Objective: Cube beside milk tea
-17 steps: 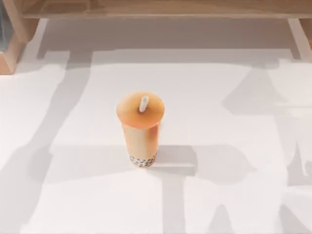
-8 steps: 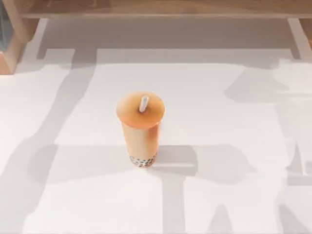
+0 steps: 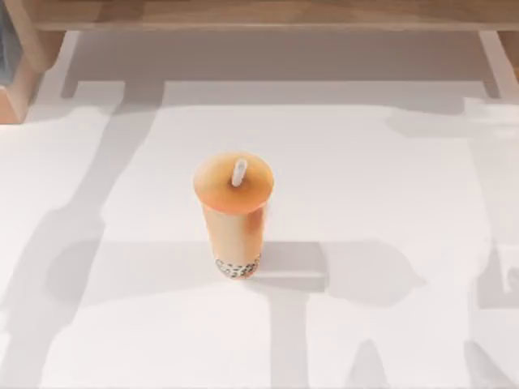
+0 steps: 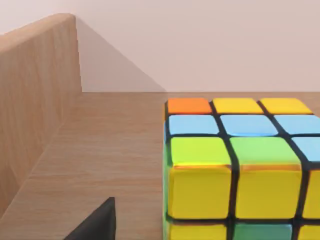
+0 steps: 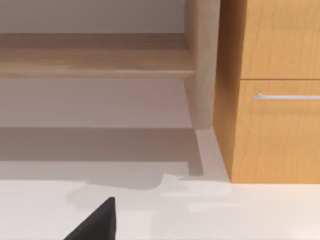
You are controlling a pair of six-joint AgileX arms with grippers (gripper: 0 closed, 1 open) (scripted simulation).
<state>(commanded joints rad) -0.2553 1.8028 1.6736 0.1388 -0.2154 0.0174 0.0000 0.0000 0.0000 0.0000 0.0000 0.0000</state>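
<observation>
The milk tea (image 3: 233,211) stands upright near the middle of the white table (image 3: 389,203): a tall orange-tan cup with dark pearls at the bottom, a flat orange lid and a white straw stub. The cube (image 4: 240,170), with yellow, green, light-blue and orange tiles, rests on a wooden board close in front of my left gripper (image 4: 97,225), of which a dark tip shows at the picture's edge. A wooden side wall (image 4: 35,100) rises beside the board. My right gripper (image 5: 97,222) hangs low over the white table, facing the shelf unit.
A wooden shelf (image 3: 259,12) runs along the table's far edge, with a side post (image 3: 20,73) at the far left. In the right wrist view a rounded shelf post (image 5: 202,65) stands beside a wooden cabinet (image 5: 280,140) with a metal drawer handle (image 5: 287,96).
The arms' shadows on the table have shifted: the left one toward the middle, the right one toward the far edge and the right. The milk tea has not moved.
</observation>
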